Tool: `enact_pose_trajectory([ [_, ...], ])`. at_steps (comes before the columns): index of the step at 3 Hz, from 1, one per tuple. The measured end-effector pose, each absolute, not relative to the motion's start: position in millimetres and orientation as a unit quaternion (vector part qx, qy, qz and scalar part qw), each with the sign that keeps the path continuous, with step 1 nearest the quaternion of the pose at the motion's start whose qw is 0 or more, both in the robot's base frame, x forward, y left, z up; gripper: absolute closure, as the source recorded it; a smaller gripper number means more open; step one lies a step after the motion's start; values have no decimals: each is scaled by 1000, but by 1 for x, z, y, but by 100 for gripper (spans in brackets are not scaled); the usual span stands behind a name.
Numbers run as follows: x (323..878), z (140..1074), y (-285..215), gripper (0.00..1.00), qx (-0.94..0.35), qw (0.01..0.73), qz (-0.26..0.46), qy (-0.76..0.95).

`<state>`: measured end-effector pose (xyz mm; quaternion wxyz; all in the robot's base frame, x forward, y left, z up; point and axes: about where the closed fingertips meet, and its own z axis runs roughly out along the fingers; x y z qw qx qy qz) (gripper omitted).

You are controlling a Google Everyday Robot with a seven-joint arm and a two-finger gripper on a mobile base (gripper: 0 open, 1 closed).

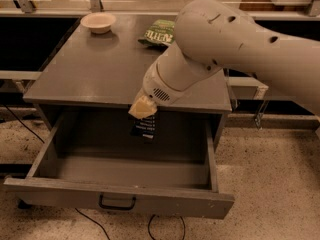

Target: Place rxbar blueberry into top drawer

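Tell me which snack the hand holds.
The navy rxbar blueberry, hanging from the hand over the top drawer; the green chip bag lies on the cabinet.

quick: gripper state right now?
The gripper: closed on the rxbar blueberry, held above the open top drawer.

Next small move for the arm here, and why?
Probably lower the gripper a little, then open the jaws. The rxbar blueberry hangs from the shut jaws over the inside of the open top drawer, not yet on its floor. Shortening the drop looks safer than releasing from this height.
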<state>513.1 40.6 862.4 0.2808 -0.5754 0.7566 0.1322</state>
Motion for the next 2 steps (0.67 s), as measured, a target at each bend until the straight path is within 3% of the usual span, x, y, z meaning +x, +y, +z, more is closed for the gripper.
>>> enact_pose_trajectory([
  [2,510,832,38,100,-550,293,152,767],
])
